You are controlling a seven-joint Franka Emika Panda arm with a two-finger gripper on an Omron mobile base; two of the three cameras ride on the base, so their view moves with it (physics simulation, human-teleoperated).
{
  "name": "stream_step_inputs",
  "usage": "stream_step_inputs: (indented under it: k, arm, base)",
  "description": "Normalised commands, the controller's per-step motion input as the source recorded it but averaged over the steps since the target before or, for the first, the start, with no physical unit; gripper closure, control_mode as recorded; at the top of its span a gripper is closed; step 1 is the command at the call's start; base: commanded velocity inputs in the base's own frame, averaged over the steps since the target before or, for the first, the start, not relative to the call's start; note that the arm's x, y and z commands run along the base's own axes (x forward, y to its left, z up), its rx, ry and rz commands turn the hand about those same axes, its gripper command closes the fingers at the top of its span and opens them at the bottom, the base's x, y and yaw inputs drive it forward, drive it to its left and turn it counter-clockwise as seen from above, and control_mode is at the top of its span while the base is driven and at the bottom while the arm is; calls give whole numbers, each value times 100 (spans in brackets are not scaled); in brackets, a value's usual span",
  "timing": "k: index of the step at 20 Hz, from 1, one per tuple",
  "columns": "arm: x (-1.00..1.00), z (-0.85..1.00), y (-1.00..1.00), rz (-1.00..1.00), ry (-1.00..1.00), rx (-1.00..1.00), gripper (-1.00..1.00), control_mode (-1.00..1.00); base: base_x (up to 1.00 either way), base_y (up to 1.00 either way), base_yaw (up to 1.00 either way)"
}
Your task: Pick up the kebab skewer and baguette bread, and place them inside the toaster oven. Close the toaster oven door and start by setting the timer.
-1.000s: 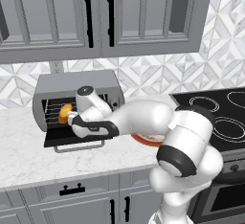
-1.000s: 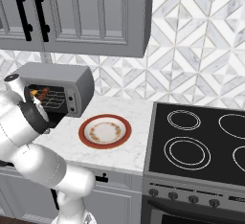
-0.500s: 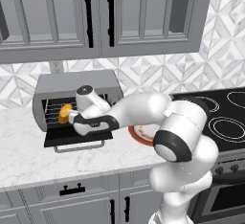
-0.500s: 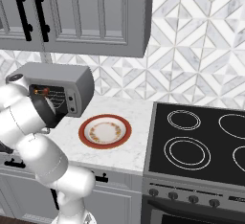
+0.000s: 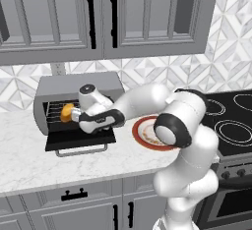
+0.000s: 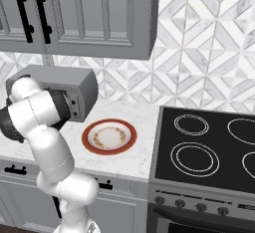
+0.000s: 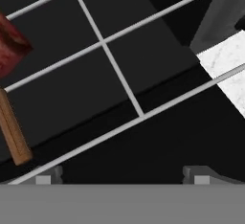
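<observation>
Both foods sit on the oven (image 5: 83, 84) rack: baguette (image 5: 67, 112) at nine o'clock of the empty, spread gripper (image 5: 78, 117), skewer (image 7: 12, 122) nearby. The door (image 5: 81, 139) hangs open; shutting it and the timer remain.

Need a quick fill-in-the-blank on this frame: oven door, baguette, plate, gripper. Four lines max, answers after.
1. The toaster oven door is ____, lying flat in front of the toaster oven.
2. The baguette bread lies on the wire ____ inside the oven.
3. The red-rimmed plate on the counter sits between the oven and the ____.
4. The gripper has its fingertips spread apart, so it is ____, with the kebab skewer lying on the rack nearby.

Missing words: open; rack; stove; open
</observation>
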Motion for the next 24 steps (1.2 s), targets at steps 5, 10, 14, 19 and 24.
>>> stream_step_inputs:
  k: [5,10,14,19,24]
  arm:
    - [46,0,1,-5,0,0,-100,-100]
    - [39,-3,1,-6,0,0,-100,-100]
    - [22,-8,3,-9,0,0,-100,-100]
    - [-10,-2,1,-9,-1,0,-100,-100]
    - [-79,0,0,0,0,0,-100,-100]
  base:
    - [0,0,0]
    - [0,0,0]
    - [0,0,0]
    - [0,0,0]
    - [0,0,0]
